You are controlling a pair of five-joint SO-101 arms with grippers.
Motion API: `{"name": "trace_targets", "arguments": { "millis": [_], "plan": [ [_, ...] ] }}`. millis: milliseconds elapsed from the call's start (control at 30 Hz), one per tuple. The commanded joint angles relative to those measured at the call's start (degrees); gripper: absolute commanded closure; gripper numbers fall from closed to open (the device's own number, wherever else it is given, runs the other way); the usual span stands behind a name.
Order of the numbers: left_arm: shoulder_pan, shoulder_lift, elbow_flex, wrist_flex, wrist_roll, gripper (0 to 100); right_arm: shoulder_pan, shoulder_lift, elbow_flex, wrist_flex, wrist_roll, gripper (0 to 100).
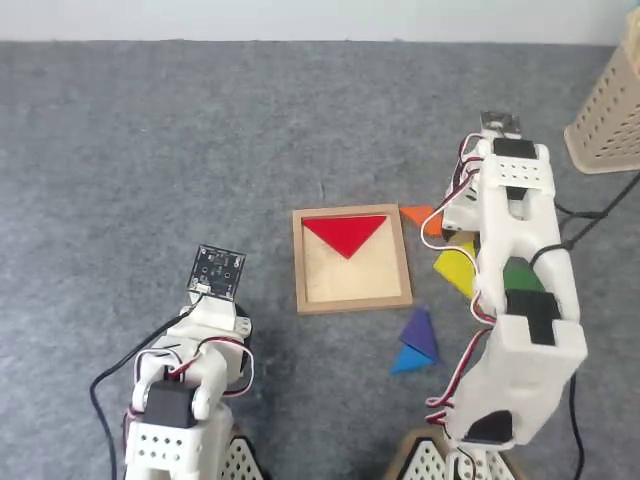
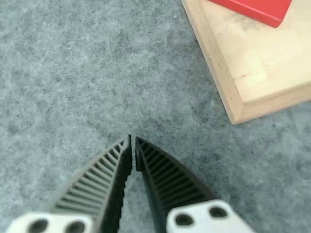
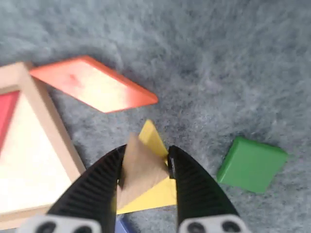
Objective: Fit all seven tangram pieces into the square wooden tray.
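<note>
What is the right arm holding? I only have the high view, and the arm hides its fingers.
Observer: In the right wrist view, the right gripper has its fingers shut on a plain wooden triangle.
Operator: What's around it?
Observer: The yellow triangle lies just behind the held piece. The green square sits apart from both on the carpet.
Operator: And the left fingers?
Observer: The left gripper is shut on nothing, over bare carpet near a corner of the tray.
</note>
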Motion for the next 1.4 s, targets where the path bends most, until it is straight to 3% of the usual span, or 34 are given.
{"name": "trace_targets", "arguments": {
  "millis": [0,433,900,1067,1233,1367],
  "plan": [
    [-0.1,-1.2,-1.1,0.4,0.4,99,-2.9,-6.5,-0.4,-0.9,4.0,99.1],
    [-0.1,-1.2,-1.1,0.4,0.4,99,-5.8,-8.1,-4.0,-1.9,10.7,99.1],
    [-0.1,-1.2,-1.1,0.4,0.4,99,-6.7,-8.1,-22.2,12.4,13.6,99.2],
    [-0.1,-1.2,-1.1,0.4,0.4,99,-10.6,-10.7,-24.3,14.6,13.1,99.2],
    [-0.1,-1.2,-1.1,0.4,0.4,99,-19.4,-13.9,-24.2,14.3,13.4,99.2],
    [-0.1,-1.2,-1.1,0.4,0.4,99,-23.8,-14.5,-20.8,8.4,13.5,99.2]
  ]
}}
